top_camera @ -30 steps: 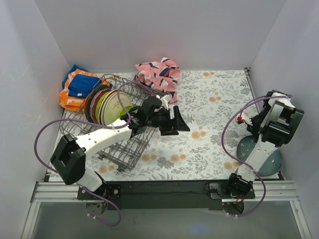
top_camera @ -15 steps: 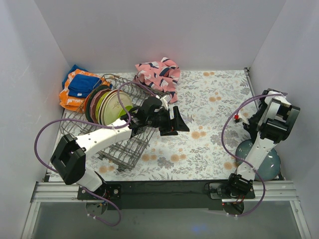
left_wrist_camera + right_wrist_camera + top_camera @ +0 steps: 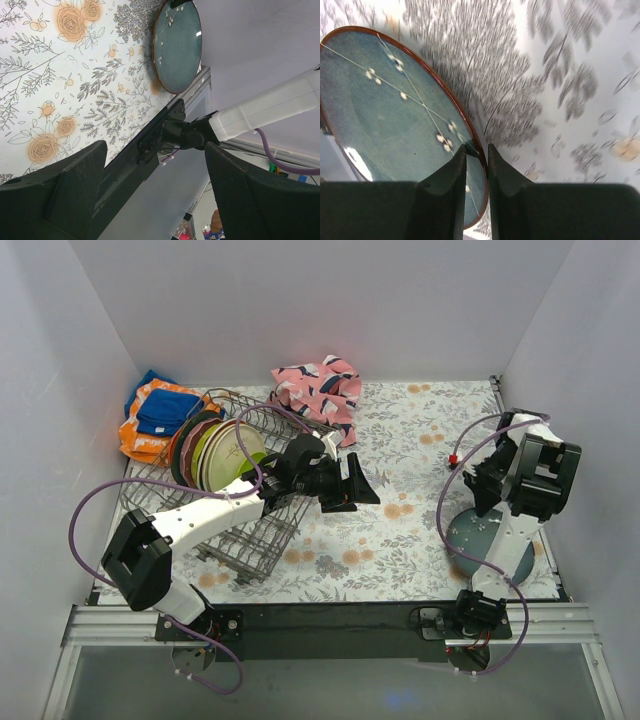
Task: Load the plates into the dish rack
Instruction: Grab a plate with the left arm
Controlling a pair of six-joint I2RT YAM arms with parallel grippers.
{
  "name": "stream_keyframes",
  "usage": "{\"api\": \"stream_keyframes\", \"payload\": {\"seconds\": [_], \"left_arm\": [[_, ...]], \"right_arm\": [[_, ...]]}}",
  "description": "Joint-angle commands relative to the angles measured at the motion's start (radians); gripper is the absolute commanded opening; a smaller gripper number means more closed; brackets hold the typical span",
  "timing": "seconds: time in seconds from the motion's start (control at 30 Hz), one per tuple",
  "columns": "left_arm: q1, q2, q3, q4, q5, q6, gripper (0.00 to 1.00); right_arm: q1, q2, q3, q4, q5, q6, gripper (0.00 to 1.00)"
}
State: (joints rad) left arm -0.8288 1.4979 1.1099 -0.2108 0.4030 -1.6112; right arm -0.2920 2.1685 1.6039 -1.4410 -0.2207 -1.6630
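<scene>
STEP: judged plate pick-up | RIGHT gripper (image 3: 476, 150) was pinched narrow on the blue plate (image 3: 385, 110) rim, well right of the dish rack (image 3: 245, 540) | LEFT gripper (image 3: 362, 483) gaped wide, empty, near the rack's right side | NEXT: needed carry across, slotting upright between tines

A teal plate (image 3: 178, 45) with a brown rim and small white blossoms on thin lines shows as a narrow oval. Left of the plate spreads a floral cloth (image 3: 65, 75), orange roses and grey leaves on white. Just below the plate a black bar (image 3: 131, 167) runs along the cloth's edge. Below and right of the plate a white arm link (image 3: 270, 107) meets a black joint (image 3: 186, 135), with a purple cable (image 3: 280, 156) under it. Right of the plate is a plain grey wall (image 3: 260, 35). Farthest below the plate, the left gripper (image 3: 155, 150) stands wide apart, its black fingers (image 3: 65, 192) holding nothing.
</scene>
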Motion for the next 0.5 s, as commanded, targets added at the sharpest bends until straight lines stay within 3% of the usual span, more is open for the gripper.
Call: {"api": "stream_keyframes", "payload": {"seconds": [0.0,0.47], "left_arm": [[-0.007,-0.034,0.011,-0.01,-0.01,0.014,0.77],[-0.006,-0.042,0.004,-0.01,-0.013,0.017,0.77]], "right_arm": [[0.066,0.027,0.048,0.125,-0.192,0.023,0.01],[0.267,0.056,0.152,0.126,-0.379,0.177,0.01]]}}
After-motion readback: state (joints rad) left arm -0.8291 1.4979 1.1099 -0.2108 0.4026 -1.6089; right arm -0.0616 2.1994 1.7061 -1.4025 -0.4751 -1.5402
